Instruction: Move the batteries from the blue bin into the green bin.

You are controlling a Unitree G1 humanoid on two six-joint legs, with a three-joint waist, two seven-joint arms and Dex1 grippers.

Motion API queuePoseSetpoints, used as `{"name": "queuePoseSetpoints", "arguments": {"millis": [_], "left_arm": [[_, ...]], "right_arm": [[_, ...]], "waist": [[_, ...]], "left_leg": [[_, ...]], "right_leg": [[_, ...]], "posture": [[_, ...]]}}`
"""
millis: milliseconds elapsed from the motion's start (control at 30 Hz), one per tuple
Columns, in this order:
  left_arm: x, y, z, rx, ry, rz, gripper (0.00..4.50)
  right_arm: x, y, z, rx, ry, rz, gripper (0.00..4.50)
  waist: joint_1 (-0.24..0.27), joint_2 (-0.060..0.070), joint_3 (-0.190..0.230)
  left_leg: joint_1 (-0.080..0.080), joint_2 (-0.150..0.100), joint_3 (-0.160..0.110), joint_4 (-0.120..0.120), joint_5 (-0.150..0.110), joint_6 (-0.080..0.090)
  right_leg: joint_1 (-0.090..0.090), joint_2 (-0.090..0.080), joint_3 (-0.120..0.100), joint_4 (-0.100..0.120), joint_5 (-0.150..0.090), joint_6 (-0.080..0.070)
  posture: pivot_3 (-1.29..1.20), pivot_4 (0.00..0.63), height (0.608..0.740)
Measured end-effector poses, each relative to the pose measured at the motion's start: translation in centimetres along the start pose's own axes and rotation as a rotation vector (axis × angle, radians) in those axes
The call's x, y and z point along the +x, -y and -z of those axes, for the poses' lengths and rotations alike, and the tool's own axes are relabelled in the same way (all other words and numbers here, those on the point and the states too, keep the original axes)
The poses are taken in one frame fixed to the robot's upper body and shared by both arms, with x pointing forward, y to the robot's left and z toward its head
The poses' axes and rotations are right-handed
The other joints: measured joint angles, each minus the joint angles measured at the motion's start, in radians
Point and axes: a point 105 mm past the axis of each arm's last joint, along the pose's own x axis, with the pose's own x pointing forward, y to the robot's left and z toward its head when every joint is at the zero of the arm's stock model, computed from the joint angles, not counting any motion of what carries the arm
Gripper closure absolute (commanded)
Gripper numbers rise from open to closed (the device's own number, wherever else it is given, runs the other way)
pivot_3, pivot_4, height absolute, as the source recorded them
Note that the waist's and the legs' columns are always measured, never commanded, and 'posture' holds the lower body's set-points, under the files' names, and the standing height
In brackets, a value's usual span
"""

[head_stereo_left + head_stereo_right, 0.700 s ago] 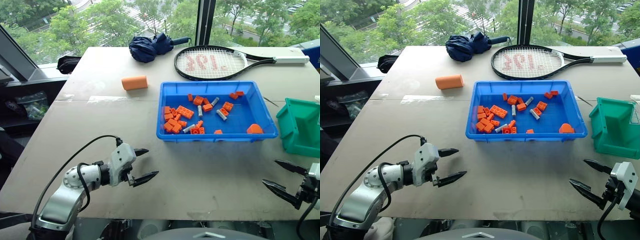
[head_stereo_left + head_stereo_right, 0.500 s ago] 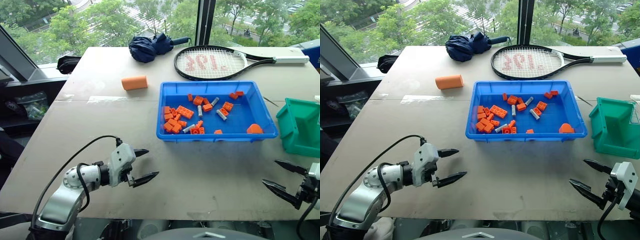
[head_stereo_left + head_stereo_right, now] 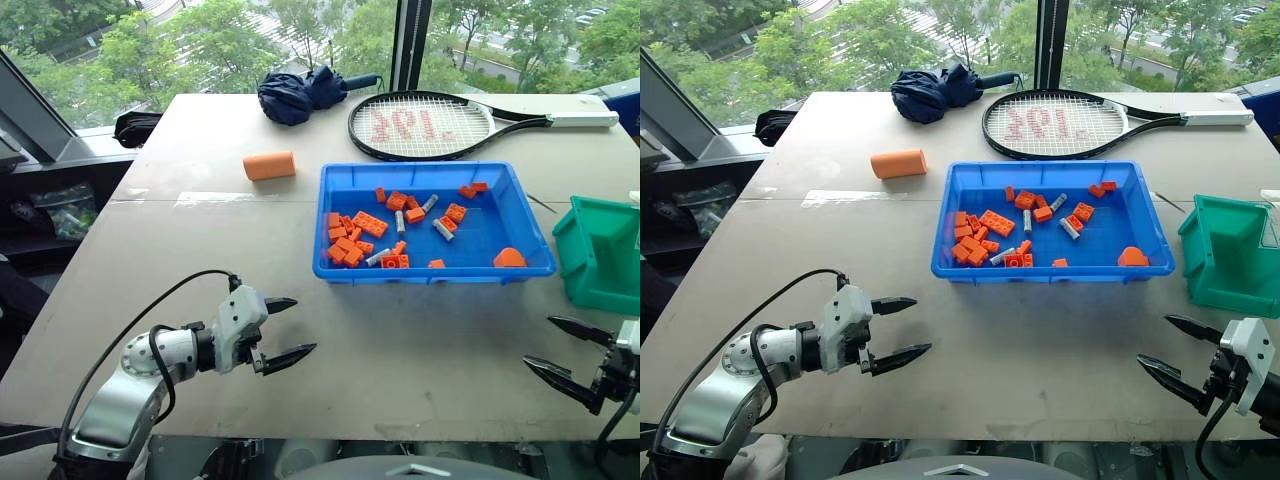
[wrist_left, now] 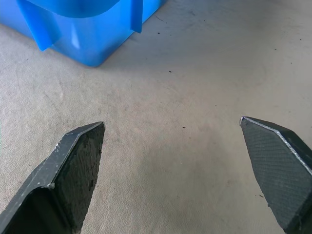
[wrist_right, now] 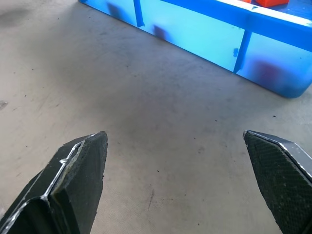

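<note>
Wide shallow bright-blue plastic bin (image 3: 520,220) w/ flared rim sits mid-table, holding orange plastic bricks (image 3: 356,235) plus a few thin silver-grey metal batteries (image 3: 442,229) – all batteries lie in it. Small deep teal-green plastic bin (image 3: 600,255) w/ sloping walls just right of it. Left gripper (image 3: 284,329) and right gripper (image 3: 565,348) – textured black fingers spread wide, empty, over matte beige table (image 3: 200,240) near its front edge.

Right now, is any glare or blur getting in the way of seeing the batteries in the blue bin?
Left eye view: even daylight, batteries sharp among the orange bricks in the blue bin; one glare streak on the table, away from the bin. Right wrist view: bin wall soft and hazy.
</note>
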Motion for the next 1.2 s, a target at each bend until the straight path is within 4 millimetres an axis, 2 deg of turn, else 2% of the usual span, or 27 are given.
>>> {"name": "queuePoseSetpoints", "arguments": {"millis": [133,267,433,533,700,833,967,1067,1200], "left_arm": [[-0.7,-0.7,-1.0,-0.004,0.025,-0.005,0.00],[-1.3,-1.5,-4.1,0.026,0.082,0.055,0.00],[-2.2,-2.7,-8.2,0.081,0.128,0.121,0.00],[-3.2,-3.4,-9.7,0.131,0.108,0.139,0.00],[-4.4,-4.1,-10.7,0.137,0.083,0.166,0.00],[-5.5,-4.3,-11.5,0.148,0.075,0.175,0.00],[-6.2,-4.4,-10.9,0.128,0.039,0.177,0.00],[-6.6,-4.5,-10.4,0.114,0.015,0.175,0.00],[-6.8,-4.6,-10.9,0.125,0.026,0.164,0.00]], "right_arm": [[0.8,-0.5,-1.8,-0.004,0.035,-0.050,0.04],[3.0,-0.9,-6.6,-0.095,0.108,-0.143,0.04],[7.8,-1.3,-12.2,-0.210,0.163,-0.242,0.04],[10.7,-1.3,-15.2,-0.278,0.199,-0.268,0.04],[15.0,-0.6,-15.6,-0.314,0.108,-0.297,0.04],[18.3,-1.0,-15.8,-0.356,0.028,-0.351,0.04],[21.6,-1.6,-15.7,-0.377,-0.064,-0.404,0.04],[23.2,-2.1,-15.1,-0.380,-0.159,-0.451,0.04],[25.3,-2.4,-14.3,-0.389,-0.258,-0.463,0.04]], "waist": [[0.000,0.000,0.000],[-0.003,0.000,0.001],[-0.006,-0.002,0.003],[-0.007,-0.004,0.003],[-0.006,-0.006,0.005],[-0.017,-0.006,0.006],[-0.032,-0.006,0.006],[-0.035,-0.006,0.006],[-0.034,-0.006,0.006]], "left_leg": [[0.000,0.000,0.000,0.000,0.000,0.000],[0.000,0.001,0.000,0.001,0.000,0.000],[-0.002,0.001,0.000,0.001,0.002,-0.003],[-0.002,0.001,0.000,0.000,0.003,-0.005],[-0.004,0.000,0.000,-0.001,0.003,-0.004],[-0.004,0.000,0.000,-0.001,0.003,-0.004],[-0.004,0.001,0.000,-0.001,0.003,-0.005],[-0.005,0.001,0.000,-0.003,0.003,-0.005],[-0.005,0.000,0.000,-0.003,0.003,-0.005]], "right_leg": [[0.000,0.000,0.000,0.000,0.000,0.000],[0.000,0.001,0.000,0.000,0.000,0.000],[-0.001,0.001,-0.001,0.000,0.000,0.000],[-0.001,0.001,-0.002,-0.002,0.000,0.000],[-0.002,0.001,-0.002,-0.005,0.000,0.000],[-0.003,0.001,-0.002,-0.004,0.000,0.000],[-0.005,0.001,-0.001,-0.003,0.000,0.000],[-0.006,0.001,-0.001,-0.003,0.001,0.000],[-0.006,0.001,-0.001,-0.003,0.001,0.000]], "posture": [[0.00,0.150,0.740],[0.00,0.150,0.740],[0.00,0.150,0.740],[0.00,0.150,0.740],[0.00,0.150,0.740],[0.00,0.150,0.740],[0.00,0.150,0.740],[0.00,0.150,0.740],[0.00,0.150,0.740]]}}
